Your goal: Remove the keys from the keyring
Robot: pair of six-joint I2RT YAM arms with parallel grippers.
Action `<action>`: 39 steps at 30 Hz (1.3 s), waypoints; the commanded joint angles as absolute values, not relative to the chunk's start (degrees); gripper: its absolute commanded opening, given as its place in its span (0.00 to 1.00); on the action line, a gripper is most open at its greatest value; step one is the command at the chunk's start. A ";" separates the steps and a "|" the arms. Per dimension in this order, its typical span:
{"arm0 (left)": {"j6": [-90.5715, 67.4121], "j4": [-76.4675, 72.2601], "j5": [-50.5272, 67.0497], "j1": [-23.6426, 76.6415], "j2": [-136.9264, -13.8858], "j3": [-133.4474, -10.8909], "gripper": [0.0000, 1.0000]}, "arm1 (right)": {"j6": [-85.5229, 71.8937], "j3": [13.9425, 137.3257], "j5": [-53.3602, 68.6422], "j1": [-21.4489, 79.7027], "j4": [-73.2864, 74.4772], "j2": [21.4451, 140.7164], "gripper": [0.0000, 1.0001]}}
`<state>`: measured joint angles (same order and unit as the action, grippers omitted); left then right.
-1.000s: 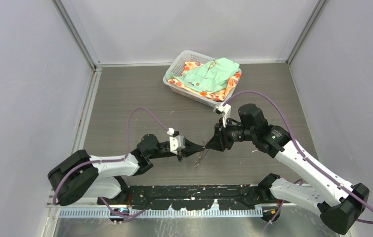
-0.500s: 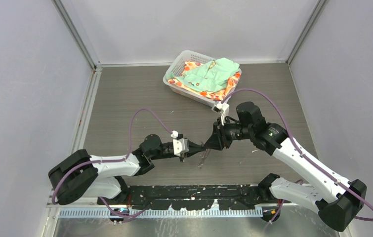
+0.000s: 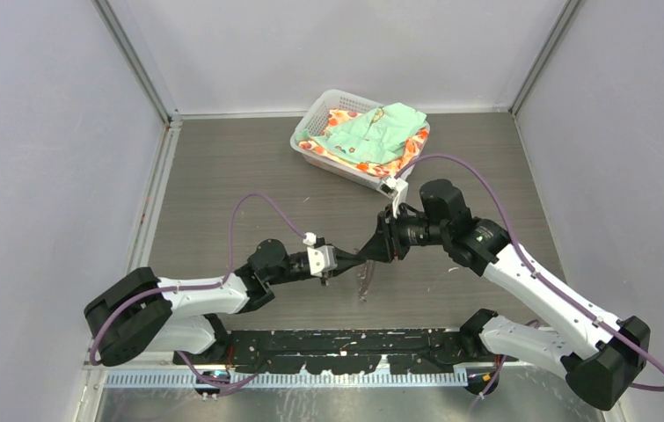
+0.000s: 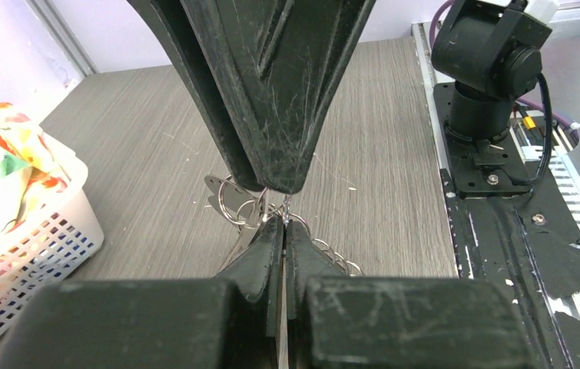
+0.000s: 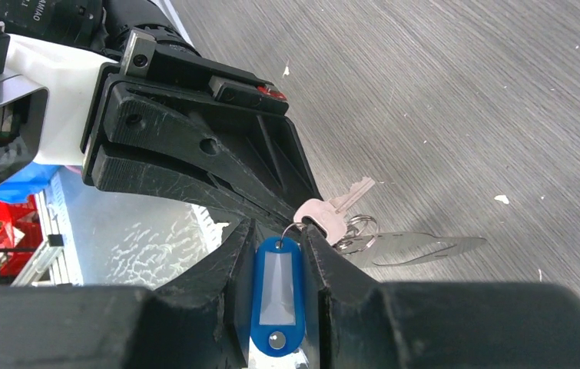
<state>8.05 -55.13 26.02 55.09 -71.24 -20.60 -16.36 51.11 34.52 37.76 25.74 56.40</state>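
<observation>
The keyring bunch (image 3: 365,278) hangs between my two grippers, well above the table. In the left wrist view my left gripper (image 4: 283,224) is shut on a thin wire ring; silvery split rings (image 4: 233,203) and a chain (image 4: 334,258) hang beside it. My right gripper (image 4: 282,184) meets it tip to tip from above. In the right wrist view my right gripper (image 5: 277,231) is shut on a blue plastic tag (image 5: 275,290). A pale pink key (image 5: 331,212) and a flat silvery metal piece (image 5: 417,247) dangle from the rings just beyond its tips.
A white mesh basket (image 3: 310,123) with green and orange cloth stands at the back centre; it also shows in the left wrist view (image 4: 33,238). The right arm's base (image 4: 486,84) stands on the black strip at the near edge. Pale specks lie on the table.
Both grippers have stayed tip to tip and shifted slightly. The left wrist has moved a little right, and the dangling keys now hang a little further right.
</observation>
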 commanded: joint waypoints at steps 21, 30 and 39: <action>3.60 -52.10 15.91 55.55 -72.16 -19.00 0.27 | -23.44 47.83 21.51 41.26 12.28 53.90 0.01; 1.31 -58.96 12.29 55.54 -73.48 -16.92 0.29 | -24.12 47.31 21.25 41.28 11.63 53.75 0.01; 0.35 -69.46 7.55 55.55 -74.95 -14.25 0.27 | -24.21 47.12 21.69 41.23 11.25 53.64 0.01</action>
